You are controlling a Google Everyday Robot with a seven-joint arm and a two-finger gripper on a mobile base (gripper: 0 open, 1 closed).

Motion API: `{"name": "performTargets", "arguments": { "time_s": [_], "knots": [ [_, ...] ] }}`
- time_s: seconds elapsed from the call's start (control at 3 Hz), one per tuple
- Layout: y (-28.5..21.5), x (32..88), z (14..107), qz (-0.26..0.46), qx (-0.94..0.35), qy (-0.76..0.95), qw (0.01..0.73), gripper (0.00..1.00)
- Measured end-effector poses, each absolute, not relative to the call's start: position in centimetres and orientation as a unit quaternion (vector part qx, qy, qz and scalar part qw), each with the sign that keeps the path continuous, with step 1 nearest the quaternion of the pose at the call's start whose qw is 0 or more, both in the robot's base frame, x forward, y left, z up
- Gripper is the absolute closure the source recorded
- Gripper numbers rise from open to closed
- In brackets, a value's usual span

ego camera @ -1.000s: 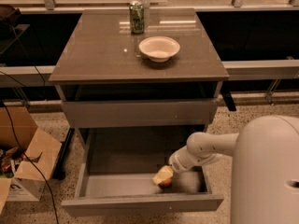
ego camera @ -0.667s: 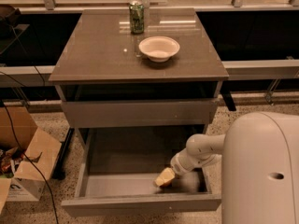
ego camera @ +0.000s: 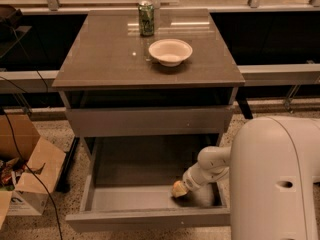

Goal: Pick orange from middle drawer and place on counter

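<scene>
1. The gripper (ego camera: 185, 183), at the tip of the white arm, is low inside the open, wide grey metal-look middle drawer (ego camera: 125, 200), close to its right wall. It is about half open and closing, but I cannot tell whether it has hold of anything.
2. The small round orange fruit (ego camera: 178, 189) lies on the drawer floor at the gripper's tip, on its lower-left side, seemingly touching it.
3. The step in hand looks like securing the orange. It should go best by centring on the fruit and closing gently, since smooth round skin may roll. Then lift straight up, clear of the plain grey drawer front (ego camera: 150, 121) above.
4. The glossy grey-brown counter slab (ego camera: 100, 59) is well above and behind the gripper. A white bowl (ego camera: 170, 51) and a green can (ego camera: 146, 18) stand on it, so aim for bare surface.
5. The robot's white body (ego camera: 275, 184) hides the drawer's right front corner, and the contact between gripper and orange is unclear.
</scene>
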State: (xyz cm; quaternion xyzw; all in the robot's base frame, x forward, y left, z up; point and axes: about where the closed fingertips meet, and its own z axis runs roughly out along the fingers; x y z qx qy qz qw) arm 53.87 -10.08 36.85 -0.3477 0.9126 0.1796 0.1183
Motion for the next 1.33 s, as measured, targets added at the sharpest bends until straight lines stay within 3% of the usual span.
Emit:
{"name": "performTargets", "arguments": {
  "time_s": [0.67, 1.33],
  "knots": [
    [-9.1, 54.0, 39.1, 0.212, -0.346, 0.903, 0.142, 0.96],
    [-7.3, 55.7, 54.7, 0.374, -0.399, 0.786, 0.289, 1.0]
  ]
}}
